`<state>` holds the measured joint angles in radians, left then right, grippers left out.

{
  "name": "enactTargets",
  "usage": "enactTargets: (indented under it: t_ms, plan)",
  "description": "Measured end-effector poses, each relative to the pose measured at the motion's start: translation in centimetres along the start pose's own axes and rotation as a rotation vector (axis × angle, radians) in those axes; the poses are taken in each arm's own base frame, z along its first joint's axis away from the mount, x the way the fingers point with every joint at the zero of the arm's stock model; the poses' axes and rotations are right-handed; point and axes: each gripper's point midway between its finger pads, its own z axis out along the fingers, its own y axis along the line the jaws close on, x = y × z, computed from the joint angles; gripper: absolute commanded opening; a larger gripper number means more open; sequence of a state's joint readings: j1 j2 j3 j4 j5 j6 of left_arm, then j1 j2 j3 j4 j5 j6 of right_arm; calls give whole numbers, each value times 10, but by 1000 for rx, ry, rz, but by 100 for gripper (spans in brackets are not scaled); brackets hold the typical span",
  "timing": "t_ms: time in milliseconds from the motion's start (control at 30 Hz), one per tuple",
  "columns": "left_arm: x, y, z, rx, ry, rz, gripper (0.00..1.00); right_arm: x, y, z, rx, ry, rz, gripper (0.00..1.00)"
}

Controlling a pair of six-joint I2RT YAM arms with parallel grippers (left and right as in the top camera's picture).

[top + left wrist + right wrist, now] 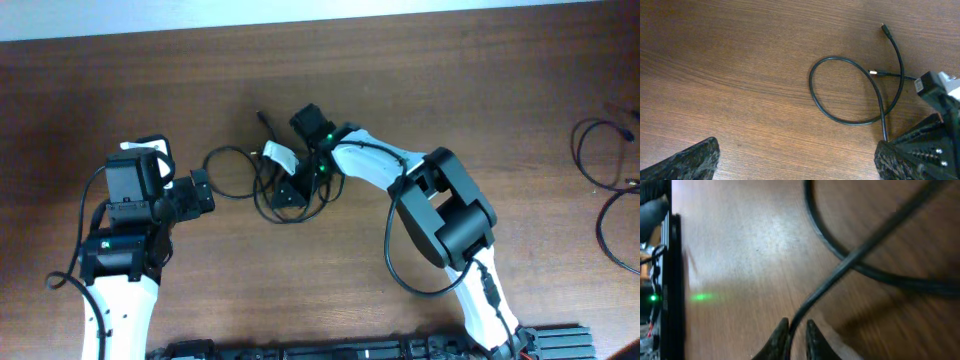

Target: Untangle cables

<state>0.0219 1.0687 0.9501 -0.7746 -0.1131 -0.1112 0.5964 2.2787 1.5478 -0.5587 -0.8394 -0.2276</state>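
The black cables [262, 190] lie tangled in loose loops at the table's middle. One loop [811, 90] spreads out leftward, and two gold plug ends [873, 72] show near where the cords cross. My right gripper [292, 190] is down in the tangle. In the right wrist view its jaws [797, 336] are shut on one cable strand [840, 270], which runs up and right over another curved cord [816, 230]. My left gripper [207, 192] hovers left of the loop. It is open [797, 165], with bare wood between its fingers.
More black cords [592, 150] lie at the table's far right edge. A white tag [280, 155] sits on the right gripper's body. A black rail with a green light [652, 298] runs along the table's near edge.
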Motion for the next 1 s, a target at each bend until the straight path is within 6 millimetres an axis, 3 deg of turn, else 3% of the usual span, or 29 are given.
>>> enactTargets:
  t_ms: [100,167,233,400,500,633,733,767,833,1000]
  plan:
    - [0,0,0,0,0,0,99,12,-14,-23,13,34,143,7]
    - [0,0,0,0,0,0,99,1,-23,-41,30,4,164,40]
    - [0,0,0,0,0,0,99,-4,-25,-44,40,-5,160,56]
    - [0,0,0,0,0,0,99,-11,-26,-40,58,-22,121,59]
    - [0,0,0,0,0,0,99,-23,-14,-25,55,-38,59,60]
    - [0,0,0,0,0,0,99,-32,14,13,59,-28,26,59]
    - [0,0,0,0,0,0,99,-29,30,46,71,1,27,46]
    - [0,0,0,0,0,0,99,-28,34,53,66,7,36,35]
    - [0,0,0,0,0,0,99,-27,33,56,62,6,64,4]
    - [0,0,0,0,0,0,99,-21,15,48,72,11,148,4]
